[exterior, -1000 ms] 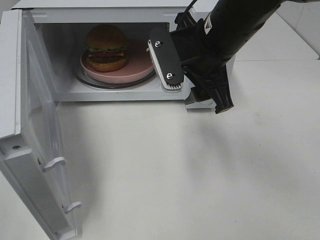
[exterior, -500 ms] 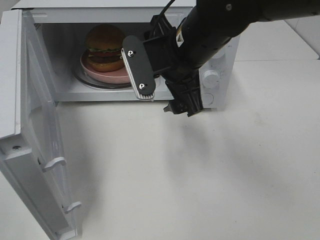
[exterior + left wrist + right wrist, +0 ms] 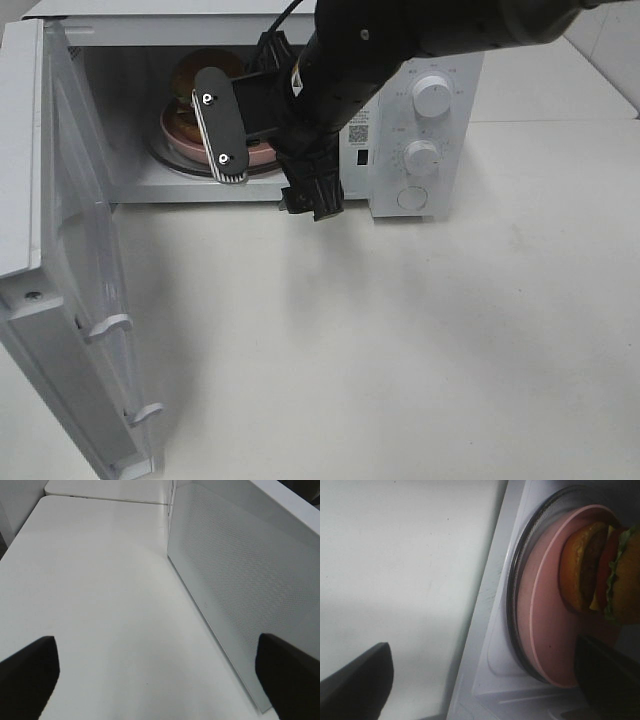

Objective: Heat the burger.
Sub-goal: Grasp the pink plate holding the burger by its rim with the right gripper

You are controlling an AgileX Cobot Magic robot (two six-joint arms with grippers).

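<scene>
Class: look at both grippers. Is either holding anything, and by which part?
Nothing is held. The right gripper is open before the glossy golden-brown burger on its round pink plate; the left gripper is open over bare table.

No legible text; microwave labels blurred.

The microwave stands at the back of the table, its door swung out to the left of the exterior view and its knobs on the right. Inside the cavity, the burger sits on a plate, which rests on the turntable. The right end effector hangs just in front of the cavity opening, before the plate and above the table, empty.
</scene>
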